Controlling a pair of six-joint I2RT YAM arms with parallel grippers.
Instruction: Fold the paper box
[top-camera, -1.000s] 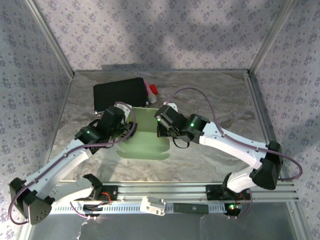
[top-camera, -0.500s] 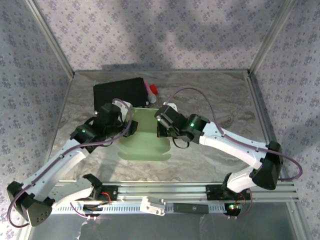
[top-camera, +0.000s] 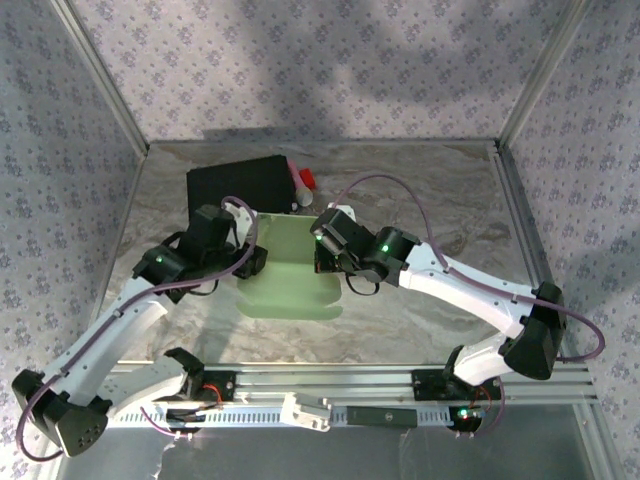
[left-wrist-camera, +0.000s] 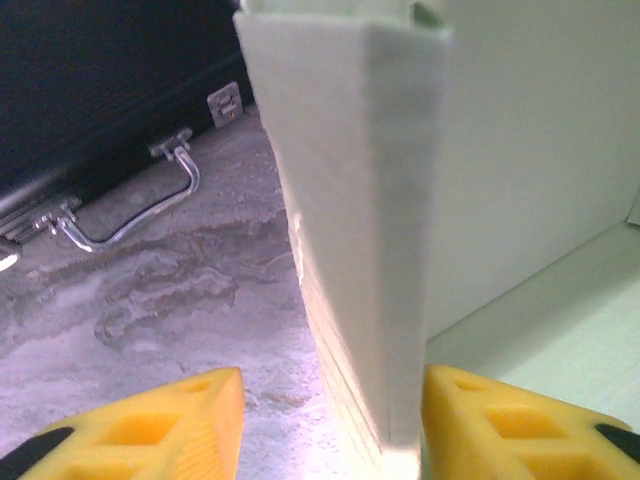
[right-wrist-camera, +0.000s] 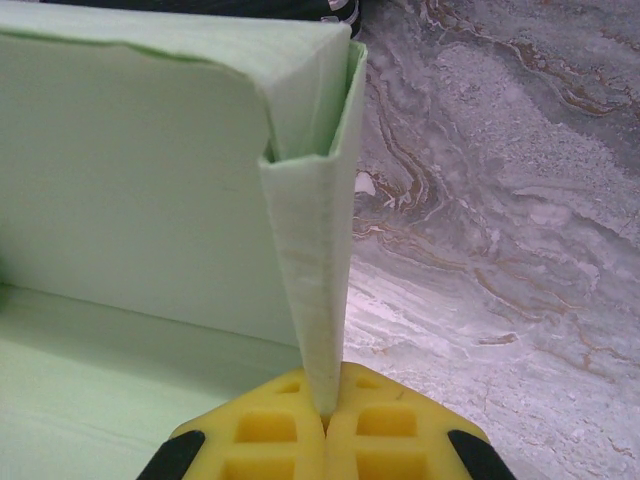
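Note:
The paper box (top-camera: 290, 282) is pale green card, lying between both arms with its left and right side walls folded up. My right gripper (top-camera: 322, 258) is shut on the top edge of the right wall (right-wrist-camera: 310, 250), pinched between the yellow pads (right-wrist-camera: 380, 430). My left gripper (top-camera: 256, 262) straddles the upright left wall (left-wrist-camera: 350, 200). Its jaws are open: the right finger (left-wrist-camera: 500, 425) sits close against the wall's inner side, while the left finger (left-wrist-camera: 170, 425) stands apart from it over the table.
A flat black case (top-camera: 240, 186) with a metal handle (left-wrist-camera: 130, 215) lies just behind the box's left side. A small red and white object (top-camera: 302, 181) sits by its right end. Marbled table (top-camera: 420, 200) stretches to the right, with metal frame posts at the edges.
The left arm has swung a little to the left, and its jaws have narrowed around the left wall. The right arm and its grip have not moved.

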